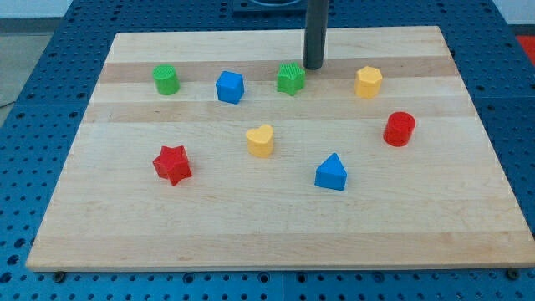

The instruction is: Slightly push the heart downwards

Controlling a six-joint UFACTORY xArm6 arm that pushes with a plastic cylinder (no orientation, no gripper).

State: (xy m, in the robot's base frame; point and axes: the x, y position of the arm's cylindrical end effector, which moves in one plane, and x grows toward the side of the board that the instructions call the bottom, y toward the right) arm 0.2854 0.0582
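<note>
The yellow heart block (261,140) lies near the middle of the wooden board (251,226). My tip (313,67) is at the lower end of the dark rod, near the view's top, well above and to the right of the heart. It stands just right of and above the green star-shaped block (290,78), close to it; I cannot tell if they touch.
A green cylinder (166,79) and a blue cube (229,87) lie at the upper left. A yellow hexagon block (368,82) and a red cylinder (399,129) lie at the right. A red star (172,164) and a blue triangular block (331,172) lie lower.
</note>
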